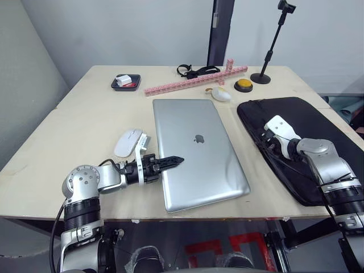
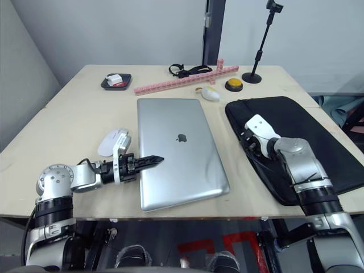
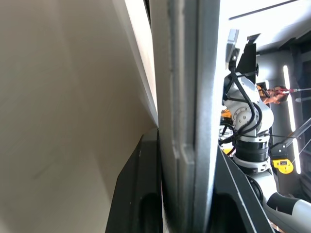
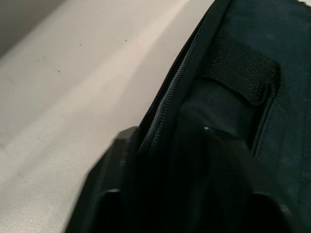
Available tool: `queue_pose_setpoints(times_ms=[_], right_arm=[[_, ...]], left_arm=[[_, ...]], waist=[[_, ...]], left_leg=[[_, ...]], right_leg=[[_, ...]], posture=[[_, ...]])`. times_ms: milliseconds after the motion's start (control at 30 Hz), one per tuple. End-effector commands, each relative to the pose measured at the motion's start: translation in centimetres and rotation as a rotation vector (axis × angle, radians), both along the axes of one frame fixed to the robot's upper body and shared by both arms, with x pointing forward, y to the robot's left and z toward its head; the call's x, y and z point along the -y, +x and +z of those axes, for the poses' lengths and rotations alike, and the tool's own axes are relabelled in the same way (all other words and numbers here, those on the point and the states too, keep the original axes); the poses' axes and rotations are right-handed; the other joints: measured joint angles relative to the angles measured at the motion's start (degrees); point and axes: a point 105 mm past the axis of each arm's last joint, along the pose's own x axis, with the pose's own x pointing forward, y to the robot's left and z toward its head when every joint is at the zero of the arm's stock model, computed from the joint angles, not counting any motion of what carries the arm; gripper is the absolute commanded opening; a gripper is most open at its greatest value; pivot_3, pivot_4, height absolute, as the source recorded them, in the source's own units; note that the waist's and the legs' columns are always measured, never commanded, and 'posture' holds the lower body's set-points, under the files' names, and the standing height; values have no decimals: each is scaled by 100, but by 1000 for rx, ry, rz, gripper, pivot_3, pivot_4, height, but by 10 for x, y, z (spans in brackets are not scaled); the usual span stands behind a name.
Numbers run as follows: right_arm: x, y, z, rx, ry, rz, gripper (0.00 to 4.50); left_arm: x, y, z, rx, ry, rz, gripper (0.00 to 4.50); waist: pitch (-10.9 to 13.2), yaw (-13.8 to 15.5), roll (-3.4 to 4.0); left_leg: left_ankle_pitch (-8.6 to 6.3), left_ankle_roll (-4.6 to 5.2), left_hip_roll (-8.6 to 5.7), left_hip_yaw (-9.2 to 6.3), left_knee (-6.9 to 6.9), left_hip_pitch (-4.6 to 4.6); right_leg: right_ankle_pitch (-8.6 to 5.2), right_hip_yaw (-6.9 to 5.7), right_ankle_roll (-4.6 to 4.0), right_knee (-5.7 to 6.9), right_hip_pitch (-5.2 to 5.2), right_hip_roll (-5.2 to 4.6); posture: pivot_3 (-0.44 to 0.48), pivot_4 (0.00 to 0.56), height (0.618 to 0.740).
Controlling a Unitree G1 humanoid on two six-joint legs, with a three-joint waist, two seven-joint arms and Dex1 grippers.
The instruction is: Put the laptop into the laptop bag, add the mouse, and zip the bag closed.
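Note:
The silver-grey laptop is closed in the middle of the table, its left edge held up. My left gripper is at its left edge near the middle. In the left wrist view that edge sits between the two black fingers, which are shut on it. Just left of the laptop rests the white mouse, untouched. To the right lies the black laptop bag. My right gripper is at the bag's left edge, and the zipper edge is between its fingers.
Along the table's far side are a black tray, a pink strip of blocks, a black strap, a white lump with an orange piece, an orange button and a black stand. The bag's right side lies on the table.

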Motion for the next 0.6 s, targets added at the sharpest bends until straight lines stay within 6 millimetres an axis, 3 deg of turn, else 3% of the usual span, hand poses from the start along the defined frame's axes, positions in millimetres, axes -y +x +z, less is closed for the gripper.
queue_pose_setpoints(times_ms=[33,100,300,600], right_arm=[[11,1,8,22,31,-41,593],[11,1,8,18,55,-47,13],[6,1,18,22,157,-50,13],[-3,3,56,37,302,-28,13]], left_arm=[[6,-4,17,59,-59,-38,317],[7,-5,17,48,-83,-45,317],[9,0,19,-6,-161,-36,317],[21,-3,23,-69,-219,-121,317]], waist=[[0,3,0],[0,2,0],[0,4,0],[2,5,5]], left_leg=[[0,0,0,0,1,0],[0,1,0,0,2,0],[1,2,0,1,7,0],[2,1,0,4,10,1]], right_leg=[[0,0,1,0,0,0],[2,0,4,0,0,0],[7,4,11,2,-1,0],[15,8,27,3,-2,0]], posture=[[0,150,740],[0,150,740],[0,150,740],[0,150,740]])
